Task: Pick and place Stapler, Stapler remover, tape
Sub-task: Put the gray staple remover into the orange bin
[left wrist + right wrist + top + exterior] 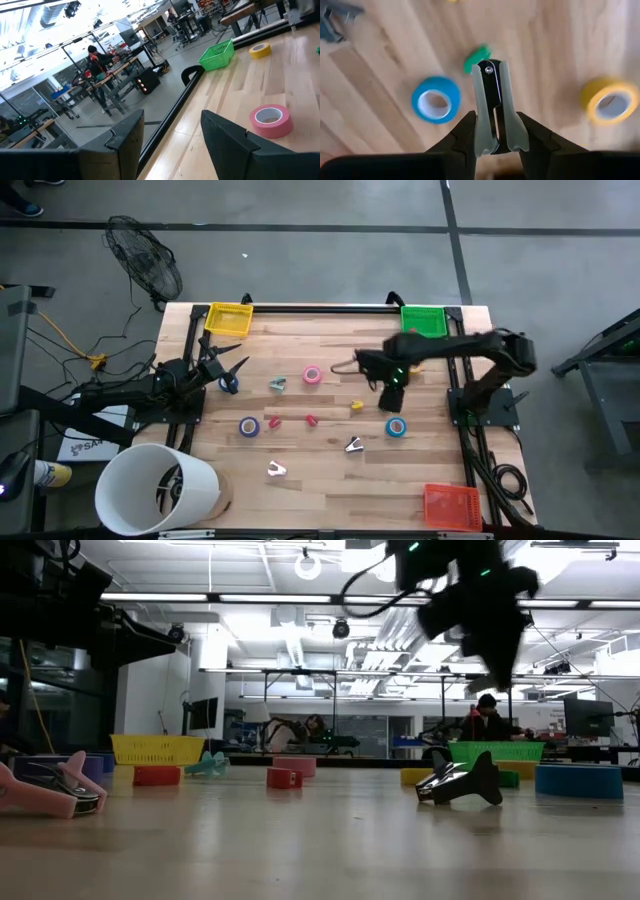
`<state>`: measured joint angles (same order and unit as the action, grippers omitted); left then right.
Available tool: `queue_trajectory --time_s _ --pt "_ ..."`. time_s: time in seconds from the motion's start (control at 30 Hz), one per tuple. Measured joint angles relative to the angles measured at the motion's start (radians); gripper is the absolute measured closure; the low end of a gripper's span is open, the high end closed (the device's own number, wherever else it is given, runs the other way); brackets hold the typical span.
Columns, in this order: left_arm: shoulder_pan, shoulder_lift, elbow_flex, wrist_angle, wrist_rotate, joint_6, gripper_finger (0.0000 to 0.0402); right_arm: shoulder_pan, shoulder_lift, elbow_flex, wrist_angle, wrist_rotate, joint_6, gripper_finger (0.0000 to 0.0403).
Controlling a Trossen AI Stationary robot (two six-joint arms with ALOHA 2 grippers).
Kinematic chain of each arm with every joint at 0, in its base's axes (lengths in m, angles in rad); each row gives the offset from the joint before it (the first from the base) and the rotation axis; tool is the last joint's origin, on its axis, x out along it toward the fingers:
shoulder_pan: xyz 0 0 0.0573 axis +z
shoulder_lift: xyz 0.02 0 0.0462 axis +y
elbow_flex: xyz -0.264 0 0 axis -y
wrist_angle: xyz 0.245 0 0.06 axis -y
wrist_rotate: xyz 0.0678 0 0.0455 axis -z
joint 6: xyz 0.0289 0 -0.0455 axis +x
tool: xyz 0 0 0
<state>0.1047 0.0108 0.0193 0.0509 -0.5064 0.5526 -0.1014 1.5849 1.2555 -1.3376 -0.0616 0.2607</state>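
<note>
One staple remover (492,112) in right tool (495,131).

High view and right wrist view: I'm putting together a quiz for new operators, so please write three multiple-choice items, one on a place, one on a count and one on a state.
1. In the high view, which corner of the table holds the green basket?
A. upper right
B. upper left
C. lower right

2. How many baskets stand on the table?
A. two
B. three
C. five

3. What is the state of the right end effector?
A. open and empty
B. shut on a staple remover
C. shut on a blue tape roll

Answers:
1 A: the green basket sits at the upper right corner of the table.
2 B: besides the green one there are only a yellow basket and a red basket.
3 B: the right end effector clamps the staple remover above the wood.
</note>
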Motion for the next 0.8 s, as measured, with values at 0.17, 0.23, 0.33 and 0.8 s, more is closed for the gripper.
queue_trajectory --time_s 0.17,0.23,0.33,0.8 --pt "0.000 0.000 0.000 0.000 0.000 0.000 0.0208 0.131 -0.128 -0.117 0.012 -0.022 0.238 0.0304" --pt "0.000 0.000 0.000 0.000 0.000 0.000 0.0208 0.183 -0.165 -0.154 0.019 -0.025 0.331 0.0304" --pt "0.000 0.000 0.000 0.000 0.000 0.000 0.0208 0.261 -0.209 -0.194 0.026 -0.045 0.464 0.0304" --pt "0.000 0.000 0.000 0.000 0.000 0.000 0.0208 0.630 -0.232 -0.225 0.160 -0.183 0.996 0.0304"
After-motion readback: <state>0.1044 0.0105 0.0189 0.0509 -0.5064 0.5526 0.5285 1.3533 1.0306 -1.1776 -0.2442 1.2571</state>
